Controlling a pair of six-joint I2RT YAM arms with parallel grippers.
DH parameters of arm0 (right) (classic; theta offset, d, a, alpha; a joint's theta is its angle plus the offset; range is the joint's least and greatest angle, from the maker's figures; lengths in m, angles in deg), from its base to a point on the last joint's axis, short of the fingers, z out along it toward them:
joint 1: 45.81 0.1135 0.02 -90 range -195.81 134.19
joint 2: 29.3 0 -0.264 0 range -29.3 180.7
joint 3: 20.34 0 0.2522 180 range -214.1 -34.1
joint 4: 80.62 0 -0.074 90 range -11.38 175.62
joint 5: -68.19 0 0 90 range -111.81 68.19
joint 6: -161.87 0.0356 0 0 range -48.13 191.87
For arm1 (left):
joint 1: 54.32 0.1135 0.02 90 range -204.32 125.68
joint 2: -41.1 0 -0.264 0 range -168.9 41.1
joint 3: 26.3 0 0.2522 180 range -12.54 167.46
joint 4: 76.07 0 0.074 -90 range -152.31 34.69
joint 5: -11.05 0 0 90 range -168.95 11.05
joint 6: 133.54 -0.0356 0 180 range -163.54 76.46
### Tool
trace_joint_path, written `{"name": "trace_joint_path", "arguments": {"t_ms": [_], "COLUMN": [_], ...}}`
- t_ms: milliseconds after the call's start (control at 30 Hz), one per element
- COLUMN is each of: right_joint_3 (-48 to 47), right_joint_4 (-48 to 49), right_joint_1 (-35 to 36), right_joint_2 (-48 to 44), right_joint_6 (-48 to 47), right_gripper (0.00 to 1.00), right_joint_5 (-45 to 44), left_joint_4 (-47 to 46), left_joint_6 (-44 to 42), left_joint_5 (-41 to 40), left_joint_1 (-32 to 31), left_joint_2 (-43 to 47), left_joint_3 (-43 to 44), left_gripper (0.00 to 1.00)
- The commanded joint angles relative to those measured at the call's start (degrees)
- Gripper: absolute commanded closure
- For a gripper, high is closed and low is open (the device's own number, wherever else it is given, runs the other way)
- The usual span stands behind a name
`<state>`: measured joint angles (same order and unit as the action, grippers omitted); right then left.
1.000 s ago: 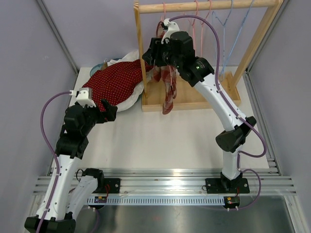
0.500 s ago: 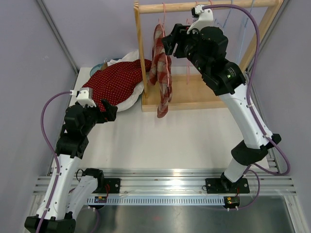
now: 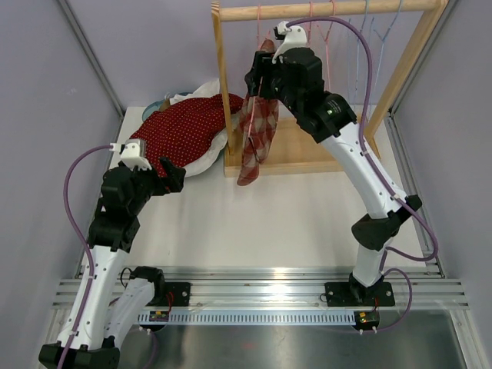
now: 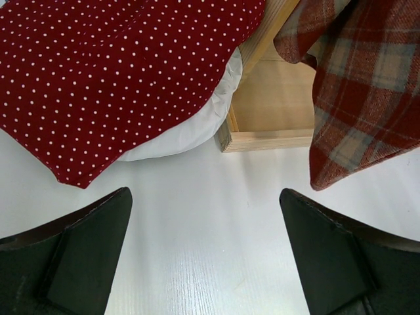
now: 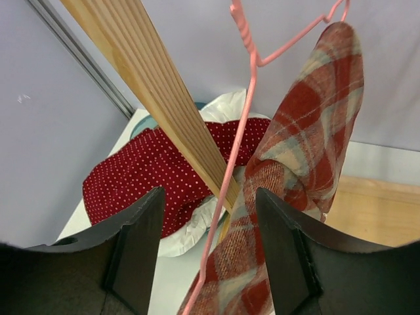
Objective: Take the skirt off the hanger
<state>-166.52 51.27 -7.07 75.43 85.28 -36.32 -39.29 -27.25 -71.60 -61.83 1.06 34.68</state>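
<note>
The table [image 3: 292, 215] carries a wooden rack [image 3: 223, 84] at its far side, and a red dotted cloth [image 3: 184, 127] lies heaped on white fabric just left of the rack's post. The plaid skirt [image 3: 257, 131] hangs from the rack's top rail on a pink hanger [image 5: 239, 111], draped over the wire near the post, its hem low over the rack's base board.

The right hand [image 5: 210, 249] is up at the hanger with its fingers spread. The wire and the skirt's edge run down between them and nothing is pinched. To do this step well, I'd close on a thick fold of plaid and not on the wire, then draw the cloth off away from the post so the hanger doesn't swing or snag.

The left hand [image 4: 203, 249] waits well above the table, fingers spread and empty, near the dotted cloth's corner
</note>
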Motion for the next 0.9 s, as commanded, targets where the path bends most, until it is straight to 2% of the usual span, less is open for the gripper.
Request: {"name": "trace_joint_path", "arguments": {"t_ms": [0,133,267,300,367,400,467,600,700,867], "right_joint_3": [-2.58,-1.7,-0.82,-0.82,-1.61,-1.87,-2.58,-2.4,-2.14,-2.75], "right_joint_4": [0.42,1.12,1.57,1.65,1.39,0.95,0.69,0.25,-0.02,-0.54], "right_joint_1": [0.37,0.37,0.37,0.37,0.37,0.28,0.28,0.37,0.37,0.37], "right_joint_2": [1.35,2.67,4.25,4.52,5.31,5.49,5.4,3.3,0.49,-4.0], "right_joint_6": [0.3,1.09,2.06,2.23,2.59,2.67,2.67,1.97,1.27,0.83], "right_gripper": [0.36,0.37,0.46,0.58,0.76,0.9,1.0,1.0,1.0,1.0], "right_joint_5": [-1.06,-0.53,0.17,0.44,0.61,0.53,0.18,-0.26,-0.7,-1.41], "left_joint_4": [-2.28,-2.2,-2.28,-2.37,-2.37,-2.46,-2.28,-2.63,-2.73,-1.41], "left_joint_6": [-0.91,-0.91,-0.91,-0.91,-0.91,-0.91,-1.0,-1.35,-3.19,-7.15], "left_joint_5": [1.17,1.35,1.52,1.52,1.61,1.7,1.78,2.31,1.45,-8.92], "left_joint_1": [-0.23,-0.23,-0.23,-0.23,-0.23,-0.23,-0.31,-0.66,-4.08,-22.17], "left_joint_2": [0.83,1.09,1.1,1.1,1.01,0.92,0.74,0.74,-1.01,-8.38], "left_joint_3": [0.24,0.15,0.15,0.24,0.15,0.15,0.15,0.15,2.51,13.49], "left_gripper": [0.01,0.01,0.01,0.01,0.01,0.01,0.01,0.01,0.01,0.01]}}
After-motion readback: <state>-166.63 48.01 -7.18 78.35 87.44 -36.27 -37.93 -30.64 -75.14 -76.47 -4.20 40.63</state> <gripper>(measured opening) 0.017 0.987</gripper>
